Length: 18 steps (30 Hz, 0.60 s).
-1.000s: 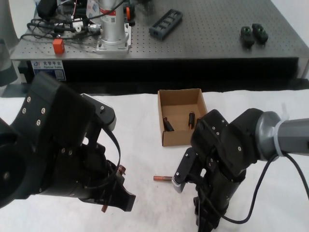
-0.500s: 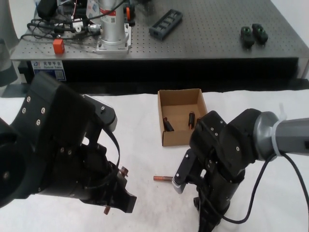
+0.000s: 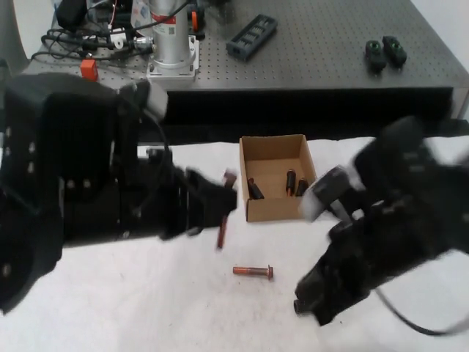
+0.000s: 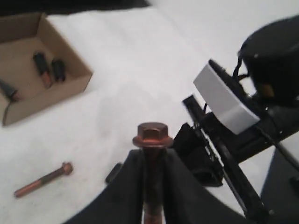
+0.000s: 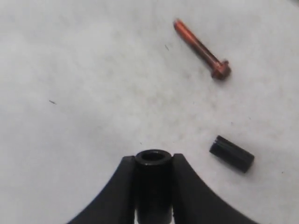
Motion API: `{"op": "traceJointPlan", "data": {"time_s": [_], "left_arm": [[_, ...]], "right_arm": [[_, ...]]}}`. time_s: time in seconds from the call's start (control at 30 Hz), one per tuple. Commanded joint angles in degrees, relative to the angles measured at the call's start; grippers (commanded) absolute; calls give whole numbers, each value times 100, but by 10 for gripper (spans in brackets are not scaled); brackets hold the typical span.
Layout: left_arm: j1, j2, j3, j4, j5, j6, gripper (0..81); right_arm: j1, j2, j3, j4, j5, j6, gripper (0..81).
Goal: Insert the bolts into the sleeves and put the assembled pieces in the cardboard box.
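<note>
Gripping 1 bolt (image 4: 150, 140), 1 sleeve (image 5: 153, 182); 1 each loose.

Coppery metal on the held bolt (image 4: 150, 140), a dull sheen; the held sleeve (image 5: 153, 161) is matt black; cardboard box (image 3: 271, 209) plain matt brown; white cloth (image 3: 161, 308) looks soft, felty.

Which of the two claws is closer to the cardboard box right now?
Left. The left gripper, shut on a bolt, hangs just beside the cardboard box; the right gripper, shut on a sleeve, sits farther off, toward the camera.
</note>
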Motion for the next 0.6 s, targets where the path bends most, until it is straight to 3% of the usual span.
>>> {"op": "traceJointPlan", "data": {"time_s": [0.0, 0.17, 0.37, 0.57], "left_arm": [[28, -57, 364, -2480, 853, -1186, 7], [28, -57, 482, -3277, 925, -1444, 7], [28, -41, 482, -3356, 986, -1444, 7], [28, -27, 482, -3356, 975, -1538, 7]], "right_arm": [[-48, -685, 467, -707, -1118, 600, 8], [361, -1178, 1182, -2510, -2023, 1812, 8], [802, -1023, 1318, -4275, -1792, 2442, 8], [808, -811, 1303, -5342, -1708, 2978, 8]]}}
